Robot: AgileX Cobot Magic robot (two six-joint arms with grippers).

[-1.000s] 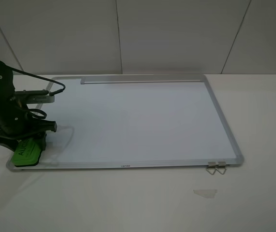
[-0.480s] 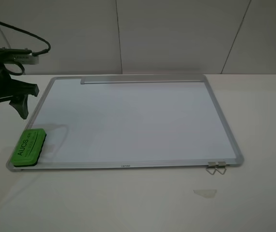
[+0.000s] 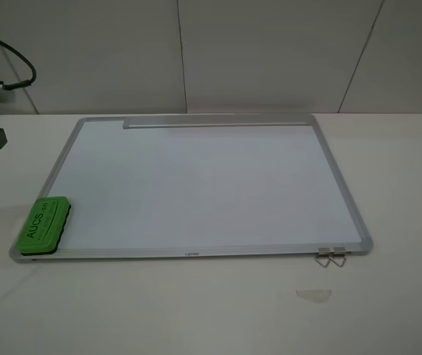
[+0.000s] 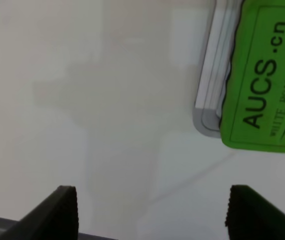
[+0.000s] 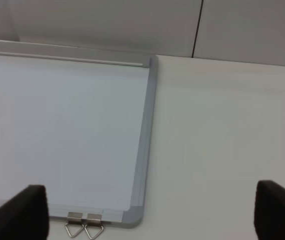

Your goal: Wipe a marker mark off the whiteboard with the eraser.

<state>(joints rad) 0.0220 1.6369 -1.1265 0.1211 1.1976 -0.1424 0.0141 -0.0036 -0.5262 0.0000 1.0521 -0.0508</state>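
eraser (image 3: 42,227) flat on whiteboard (image 3: 203,185) near-left corner | ungripped

**Eraser parked on the near-left corner**

The green eraser (image 3: 42,227) lies flat, "AUCS" lettering up, on the near-left corner of the silver-framed whiteboard (image 3: 211,185). The board lies flat, tray strip along its far edge, surface showing white.

A plain white bench (image 3: 389,310) is shown under even, diffuse light; behind it, a pale panelled wall (image 3: 270,52) is divided by thin dark seams; soft shadows are cast.
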